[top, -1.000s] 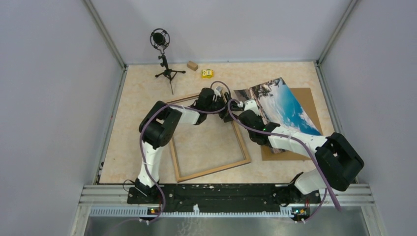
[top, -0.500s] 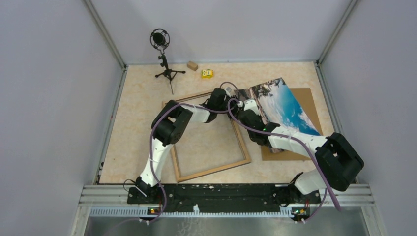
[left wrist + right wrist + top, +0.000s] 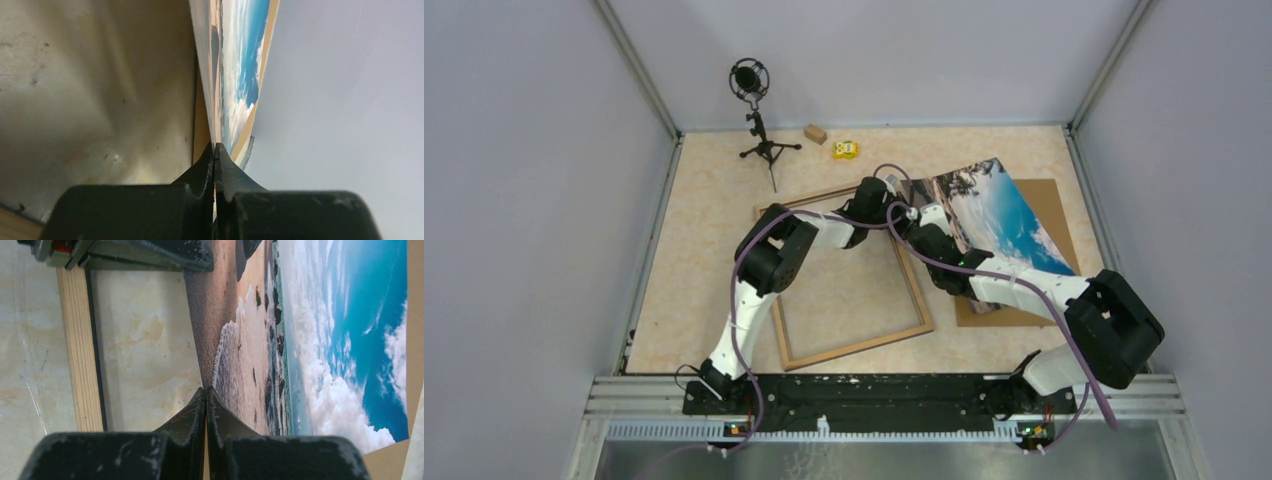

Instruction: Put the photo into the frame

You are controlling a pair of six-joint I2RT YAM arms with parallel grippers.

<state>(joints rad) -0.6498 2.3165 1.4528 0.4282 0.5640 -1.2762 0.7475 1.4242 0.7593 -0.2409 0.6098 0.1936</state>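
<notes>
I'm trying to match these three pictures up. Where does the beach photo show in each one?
Top view: the photo lies right of centre, over a brown board.
Left wrist: a thin, edge-on strip rising from the left gripper.
Right wrist: it fills the right half.
Shared landmark: the beige table, left of the photo in every view.

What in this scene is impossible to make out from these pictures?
Top view: photo, part of the near half hidden under the right arm.
Top view: frame, far right corner hidden behind the left arm.
Top view: yellow object at the back, too small to identify.
Left wrist view: photo seen edge-on, picture barely readable.
</notes>
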